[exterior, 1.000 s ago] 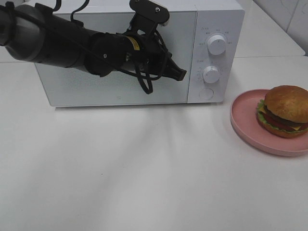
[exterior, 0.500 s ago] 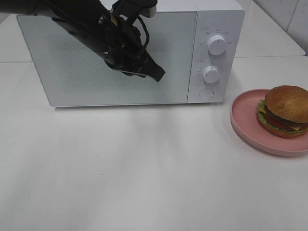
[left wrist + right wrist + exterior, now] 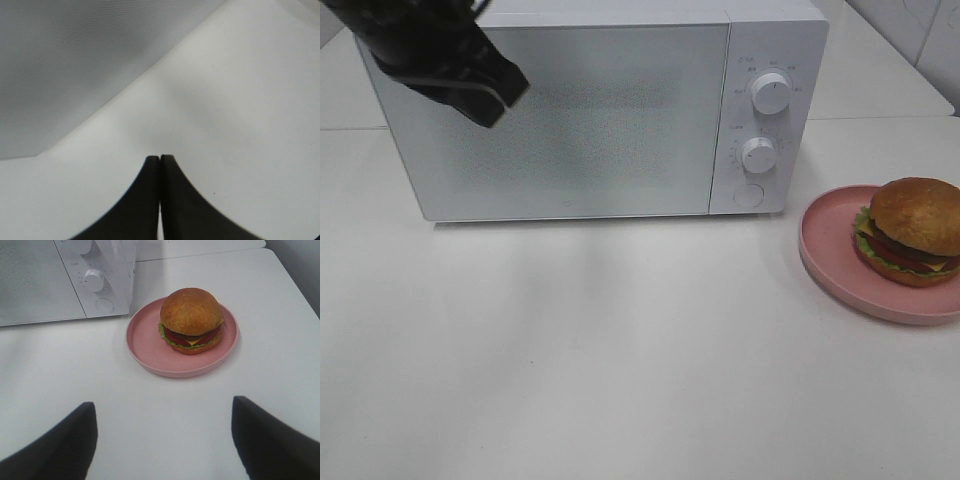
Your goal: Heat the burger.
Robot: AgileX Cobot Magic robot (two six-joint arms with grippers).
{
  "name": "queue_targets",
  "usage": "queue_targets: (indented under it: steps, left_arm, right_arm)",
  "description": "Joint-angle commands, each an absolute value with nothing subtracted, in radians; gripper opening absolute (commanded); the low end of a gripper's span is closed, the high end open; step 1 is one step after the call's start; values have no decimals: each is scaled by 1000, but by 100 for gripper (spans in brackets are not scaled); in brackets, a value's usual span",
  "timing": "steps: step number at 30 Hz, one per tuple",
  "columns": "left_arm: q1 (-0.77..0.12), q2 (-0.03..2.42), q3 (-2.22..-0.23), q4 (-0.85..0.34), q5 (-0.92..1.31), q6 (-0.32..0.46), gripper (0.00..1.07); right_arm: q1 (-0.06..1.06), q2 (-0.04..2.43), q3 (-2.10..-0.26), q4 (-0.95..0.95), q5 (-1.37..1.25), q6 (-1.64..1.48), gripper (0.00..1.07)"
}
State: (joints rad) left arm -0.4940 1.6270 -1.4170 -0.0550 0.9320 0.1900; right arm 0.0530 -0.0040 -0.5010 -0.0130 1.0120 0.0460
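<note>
— On the table, where did the burger (image 3: 915,232) sit?

— At the right side, on a pink plate (image 3: 825,250) that ran off the right edge of the high view. The burger rested toward the plate's right half, bun up, with lettuce, tomato, cheese and patty showing at its side. Plate and microwave (image 3: 590,110) stood near each other but apart.

— Any writing to read?

— Small grey marks ringed the two knobs (image 3: 770,92) on the microwave's control panel, with a round button (image 3: 748,195) below them. All of it was too small to make out. No brand was legible.

— And the door?

— Closed, a speckled grey pane filling the front left of the panel.

— What about the arms?

— The left gripper (image 3: 490,85) hung at the upper left of the high view, in front of the door's top corner. Its wrist view showed the fingers (image 3: 145,200) pressed together, tips meeting, with nothing between them. The right gripper (image 3: 162,440) was out of the high view; its own camera showed its fingers spread wide, one at each side, empty, with the plate ahead of them.

— How much room was there?

— Plenty. The white table (image 3: 620,360) lay bare in front of the microwave and left of the plate. A seam crossed the table behind the microwave, and pale tiled wall showed at the top right corner.
</note>
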Motion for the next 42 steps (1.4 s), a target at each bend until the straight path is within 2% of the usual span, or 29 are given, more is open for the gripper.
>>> queue_targets:
  steps: [1,2,3,4,5,8,9,10,11,14,19,20,29,31,38,42]
  left_arm:
    - [-424,1556,-1396,-54,952,165,0]
    - [-424,1556,-1396,-54,952,165,0]
    - [-368,1507,-1367,-53,950,160,0]
    - [-368,1507,-1367,-53,950,160,0]
    - [-309,1460,-1337,-50,948,147,0]
    - [-257,1402,-1306,-40,946,137,0]
    - [-205,1341,-1265,-25,947,135,0]
    - [-205,1341,-1265,-25,947,135,0]
    - [-164,1283,-1224,-10,948,132,0]
    - [-115,1196,-1149,-10,949,113,0]
    - [-107,1061,-1033,-8,952,115,0]
    - [-107,959,-936,-12,952,114,0]
    - [-107,710,-764,-13,994,115,0]
    - [-107,568,-694,0,1021,116,0]
    - [-107,399,-620,0,1043,116,0]
    - [-107,219,-565,0,1056,116,0]
  right_arm:
    - [53,-31,-499,-20,1001,51,71]
    - [53,-31,-499,-20,1001,51,71]
    - [53,-31,-499,-20,1001,51,71]
    - [53,-31,-499,-20,1001,51,71]
    - [53,-31,-499,-20,1001,51,71]
    - [53,-31,-499,-20,1001,51,71]
    - [53,-31,-499,-20,1001,51,71]
    - [53,-31,-499,-20,1001,51,71]
    - [53,-31,-499,-20,1001,51,71]
    - [53,-31,-499,-20,1001,51,71]
    - [53,-31,-499,-20,1001,52,71]
    - [53,-31,-499,-20,1001,52,71]
    - [53,-31,-499,-20,1001,52,71]
    - [53,-31,-499,-20,1001,52,71]
    - [53,-31,-499,-20,1001,52,71]
    - [53,-31,-499,-20,1001,52,71]
